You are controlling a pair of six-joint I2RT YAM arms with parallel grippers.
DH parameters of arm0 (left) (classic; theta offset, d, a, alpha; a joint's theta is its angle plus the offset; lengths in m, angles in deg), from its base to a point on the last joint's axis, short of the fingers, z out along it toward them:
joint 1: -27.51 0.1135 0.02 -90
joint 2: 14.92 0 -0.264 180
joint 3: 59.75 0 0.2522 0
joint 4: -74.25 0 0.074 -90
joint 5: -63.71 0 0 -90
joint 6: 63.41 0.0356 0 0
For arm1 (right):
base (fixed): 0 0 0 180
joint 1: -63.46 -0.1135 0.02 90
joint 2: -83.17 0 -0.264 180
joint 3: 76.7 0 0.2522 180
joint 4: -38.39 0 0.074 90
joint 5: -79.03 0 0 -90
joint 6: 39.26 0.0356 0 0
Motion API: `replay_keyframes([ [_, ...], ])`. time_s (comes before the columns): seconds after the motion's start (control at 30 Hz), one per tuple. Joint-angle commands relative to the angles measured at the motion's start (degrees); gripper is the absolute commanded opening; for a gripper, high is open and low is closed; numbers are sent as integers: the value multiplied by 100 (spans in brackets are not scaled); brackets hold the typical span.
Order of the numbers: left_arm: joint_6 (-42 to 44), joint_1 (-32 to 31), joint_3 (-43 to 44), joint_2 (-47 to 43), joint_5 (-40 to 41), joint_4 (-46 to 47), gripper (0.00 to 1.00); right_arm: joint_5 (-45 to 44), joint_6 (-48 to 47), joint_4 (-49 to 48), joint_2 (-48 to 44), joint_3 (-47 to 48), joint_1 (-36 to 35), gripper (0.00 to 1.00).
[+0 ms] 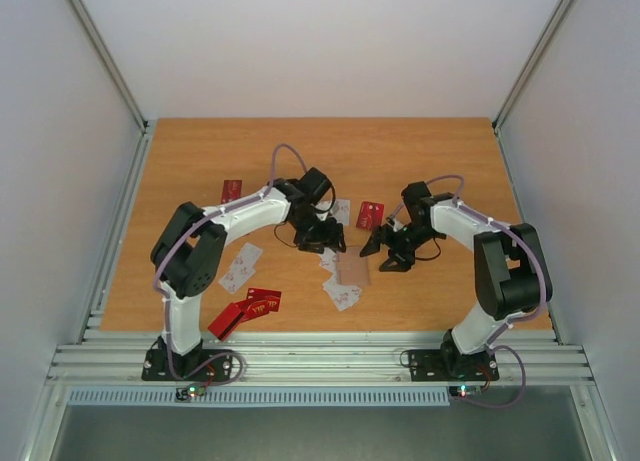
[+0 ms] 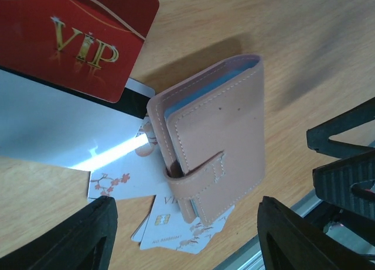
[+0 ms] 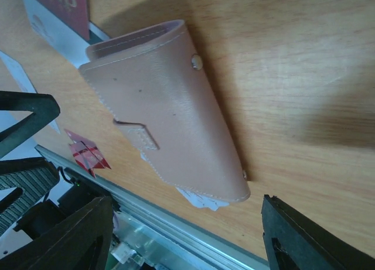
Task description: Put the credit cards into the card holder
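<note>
Holder lies closed, strap fastened, on the table between both grippers. It rests on several white cards. Left arm arches from its base toward table centre, wrist pitched down. Left gripper hangs just beside the holder's far-left corner, jaws spread, grasping nothing. Right arm arches inward in mirror fashion. Right gripper hangs just right of the holder, jaws likewise spread and empty. Red cards lie scattered nearby.
</note>
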Motion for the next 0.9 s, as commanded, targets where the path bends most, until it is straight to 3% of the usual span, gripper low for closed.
replay_keyframes([
  [0.0,123,-38,207,318,-424,193,67,206,80,-381,140,-233,40,69],
  [0.53,391,-57,498,1050,-777,444,57,298,219,-940,640,-609,40,53],
  [0.87,222,-61,217,1081,-1235,1001,47,417,254,-1217,915,-687,40,42],
])
